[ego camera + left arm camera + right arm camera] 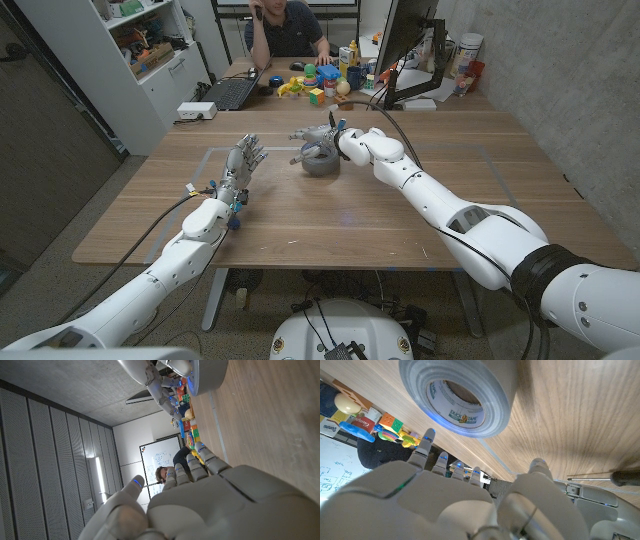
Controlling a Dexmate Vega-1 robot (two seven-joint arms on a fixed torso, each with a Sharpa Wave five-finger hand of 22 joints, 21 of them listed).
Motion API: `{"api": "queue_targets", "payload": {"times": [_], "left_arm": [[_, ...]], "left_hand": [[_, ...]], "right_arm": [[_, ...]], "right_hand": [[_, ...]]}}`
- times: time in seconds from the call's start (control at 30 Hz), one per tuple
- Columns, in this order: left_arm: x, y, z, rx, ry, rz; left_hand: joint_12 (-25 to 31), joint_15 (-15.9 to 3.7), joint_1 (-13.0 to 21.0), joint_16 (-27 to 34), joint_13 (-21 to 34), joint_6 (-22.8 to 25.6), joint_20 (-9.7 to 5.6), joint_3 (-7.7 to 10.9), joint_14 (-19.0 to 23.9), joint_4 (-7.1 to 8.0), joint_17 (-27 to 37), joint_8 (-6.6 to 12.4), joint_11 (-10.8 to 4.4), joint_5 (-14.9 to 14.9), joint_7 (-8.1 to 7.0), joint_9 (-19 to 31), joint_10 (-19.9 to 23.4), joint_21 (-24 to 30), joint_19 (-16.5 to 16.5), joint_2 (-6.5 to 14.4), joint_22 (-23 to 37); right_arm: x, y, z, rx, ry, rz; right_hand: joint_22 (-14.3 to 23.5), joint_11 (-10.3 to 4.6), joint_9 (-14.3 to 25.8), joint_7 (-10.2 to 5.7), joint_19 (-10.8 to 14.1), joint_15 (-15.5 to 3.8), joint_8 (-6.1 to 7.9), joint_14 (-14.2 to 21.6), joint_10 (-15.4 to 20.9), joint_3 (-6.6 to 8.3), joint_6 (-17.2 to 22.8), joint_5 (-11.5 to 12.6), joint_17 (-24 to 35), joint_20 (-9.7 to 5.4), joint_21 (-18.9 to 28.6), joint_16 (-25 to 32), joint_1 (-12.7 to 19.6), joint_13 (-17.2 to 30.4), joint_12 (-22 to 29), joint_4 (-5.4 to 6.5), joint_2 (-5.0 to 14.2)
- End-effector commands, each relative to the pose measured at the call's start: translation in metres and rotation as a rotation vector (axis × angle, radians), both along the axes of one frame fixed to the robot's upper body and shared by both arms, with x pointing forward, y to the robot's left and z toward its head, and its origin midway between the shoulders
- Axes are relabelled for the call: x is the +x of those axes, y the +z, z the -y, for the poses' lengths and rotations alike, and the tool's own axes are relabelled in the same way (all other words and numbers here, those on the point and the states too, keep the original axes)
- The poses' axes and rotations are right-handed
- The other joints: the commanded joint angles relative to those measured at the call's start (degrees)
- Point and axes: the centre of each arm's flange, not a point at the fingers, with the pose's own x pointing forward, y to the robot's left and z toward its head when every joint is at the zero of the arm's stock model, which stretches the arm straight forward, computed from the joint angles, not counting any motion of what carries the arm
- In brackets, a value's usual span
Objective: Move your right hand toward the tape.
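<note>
The tape [320,162] is a grey roll lying flat on the wooden surface [400,225], near the middle and a little toward the far side. Its round faces turn up and down, so its core axis stands upright and no side of it is the longer. In the right wrist view the tape [456,396] shows its cardboard core, where a printed label reads "DUCK" with smaller lines under it that are too small to read.

The right hand [322,136] hangs over the far part of the roll, its fingers spread and reaching across it; it holds nothing, and whether the fingers touch the tape cannot be told. In the right wrist view the right hand [470,495] has its fingertips [428,436] apart, pointing past the roll's edge.

The left hand [243,160] stands well apart from the tape, to its left, fingers raised and loosely spread, holding nothing. The left wrist view looks along the palm of the left hand [200,505].

Beyond the surface, a person [285,25] sits at a desk with a laptop [232,93] and a cluster of colourful toys [320,80].
</note>
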Motion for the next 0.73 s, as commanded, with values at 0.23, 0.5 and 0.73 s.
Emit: {"api": "queue_targets", "payload": {"times": [0.23, 0.5, 0.73], "left_arm": [[0.0027, 0.0005, -0.0032, 0.002, -0.001, -0.004], [0.0045, 0.0009, -0.0041, 0.002, -0.001, -0.006], [0.006, 0.0019, -0.0043, 0.003, -0.002, -0.005]], "left_hand": [[0.37, -2.3, -0.18, 0.12, 0.28, 0.22, -2.01, 0.13, 0.44, 0.01, 0.1, 0.19, -0.31, 0.21, -0.12, 0.2, -0.16, -0.25, 0.69, 5.85, 0.08], [0.36, -2.28, -0.19, 0.1, 0.28, 0.19, -1.97, 0.11, 0.39, 0.02, 0.1, 0.18, -0.25, 0.21, -0.11, 0.2, -0.19, -0.37, 0.73, 5.85, 0.08], [0.36, -2.31, -0.2, 0.09, 0.28, 0.18, -1.99, 0.09, 0.38, 0.02, 0.1, 0.18, -0.28, 0.21, -0.11, 0.2, -0.18, -0.47, 0.77, 5.85, 0.09]], "right_arm": [[0.0055, -0.0019, 0.0023, 0.01, 0.005, -0.004], [0.0086, -0.0033, 0.0035, 0.01, 0.005, -0.005], [0.0113, -0.0045, 0.0038, 0.014, 0.005, -0.002]], "right_hand": [[0.18, 0.1, 0.2, -0.03, 0.79, -0.16, 0.29, 0.49, 0.53, -0.54, 0.94, 0.33, 0.04, 0.24, -0.55, -0.28, 0.75, 0.11, 0.54, 0.15, -0.08], [0.17, 0.08, 0.19, -0.04, 1.08, -0.17, 0.24, 0.54, 0.62, -0.75, 1.04, 0.34, 0.04, 0.24, -0.83, -0.42, 0.82, 0.1, 0.52, 0.17, -0.01], [0.17, 0.06, 0.19, -0.04, 1.28, -0.22, 0.14, 0.6, 0.61, -0.92, 0.97, 0.36, 0.03, 0.24, -1.06, -0.52, 0.87, 0.09, 0.48, 0.19, 0.04]]}}
